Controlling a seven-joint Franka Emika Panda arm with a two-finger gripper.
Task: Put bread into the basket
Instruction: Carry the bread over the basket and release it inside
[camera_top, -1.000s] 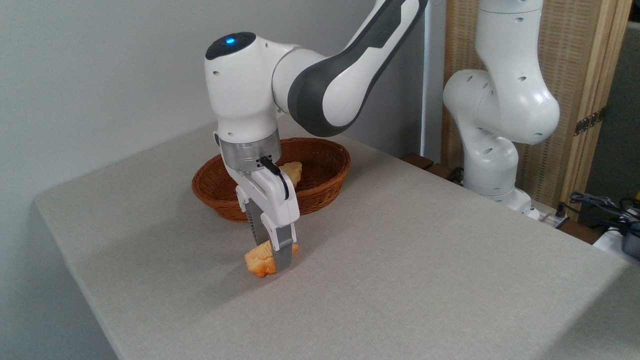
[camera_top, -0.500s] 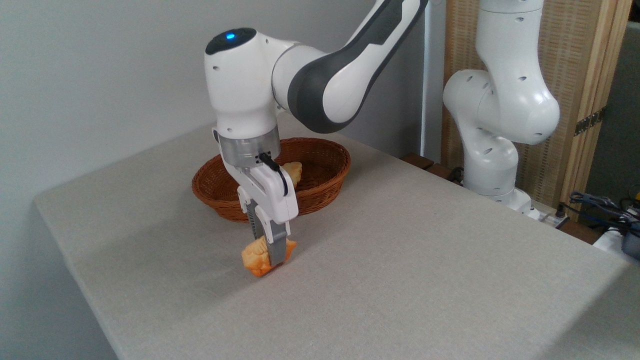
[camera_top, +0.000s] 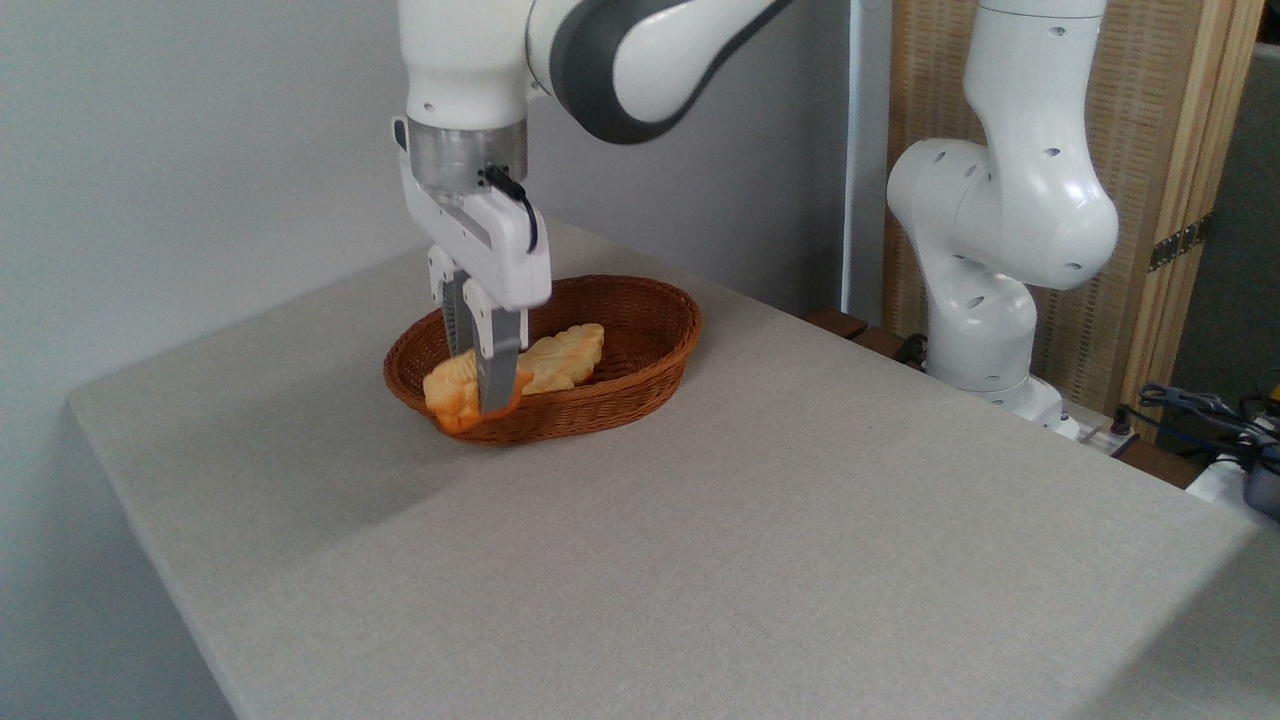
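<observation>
Bread, a lumpy golden-orange bun (camera_top: 450, 392), is held clamped in the end effector (camera_top: 487, 400) at the oval reddish-brown wicker basket's (camera_top: 650, 345) seven-o'clock rim, so carrying inward and release are judged next.

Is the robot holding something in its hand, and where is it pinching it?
Yes. The hand is shut on the orange bun, pinching it near its right end, in front of the basket rim.
</observation>
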